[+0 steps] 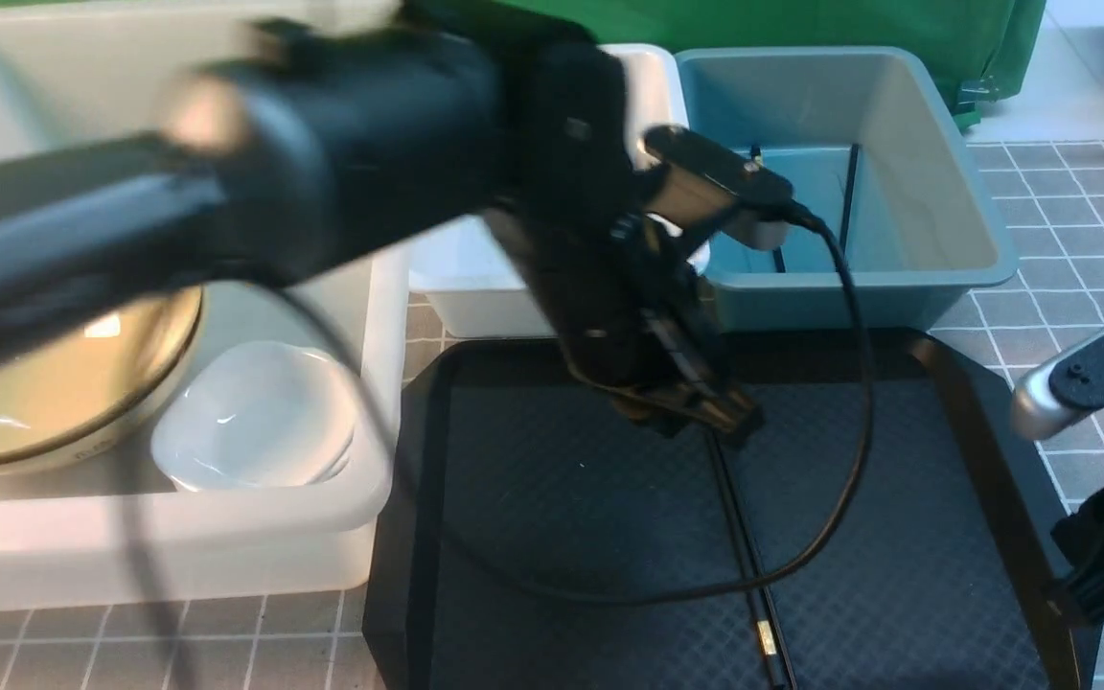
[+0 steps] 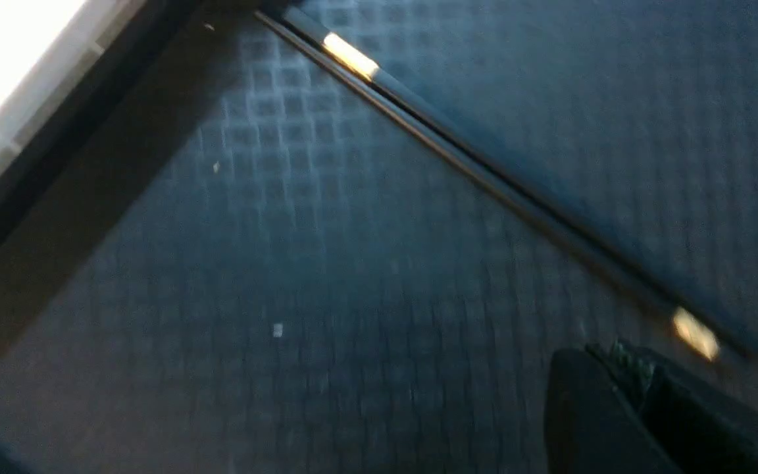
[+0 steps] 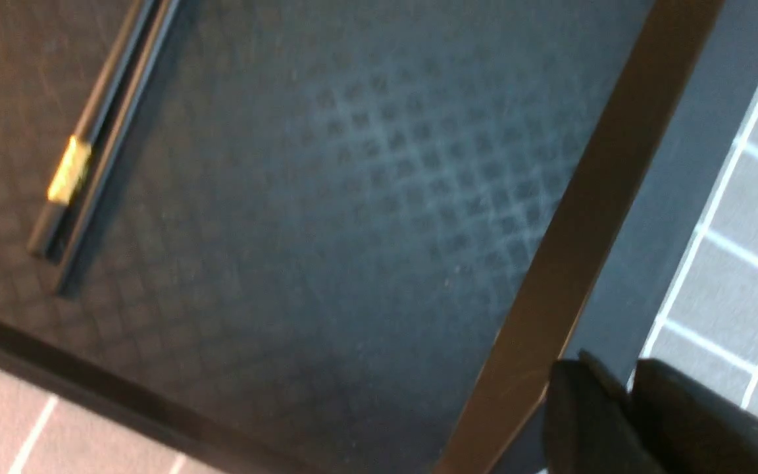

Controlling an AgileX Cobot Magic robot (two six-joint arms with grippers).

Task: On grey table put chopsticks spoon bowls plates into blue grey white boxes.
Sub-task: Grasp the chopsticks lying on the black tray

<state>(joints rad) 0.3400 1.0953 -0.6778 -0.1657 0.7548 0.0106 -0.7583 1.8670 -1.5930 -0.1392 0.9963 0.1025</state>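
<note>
Chopsticks (image 1: 744, 556) lie just beside left tool (image 1: 729, 420).

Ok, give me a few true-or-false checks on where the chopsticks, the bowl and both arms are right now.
1. The blue box holds stored chopsticks. True.
2. The yellow bowl sits on the black tray. False: it is in the large translucent box, beside a small white bowl.
3. Nothing lies on the tray. False: loose chopsticks lie on it.
4. The left fingers are shut, above the loose chopsticks' far end. True.
5. The right gripper is over the blue box. False: it is at the tray's right rim.
</note>
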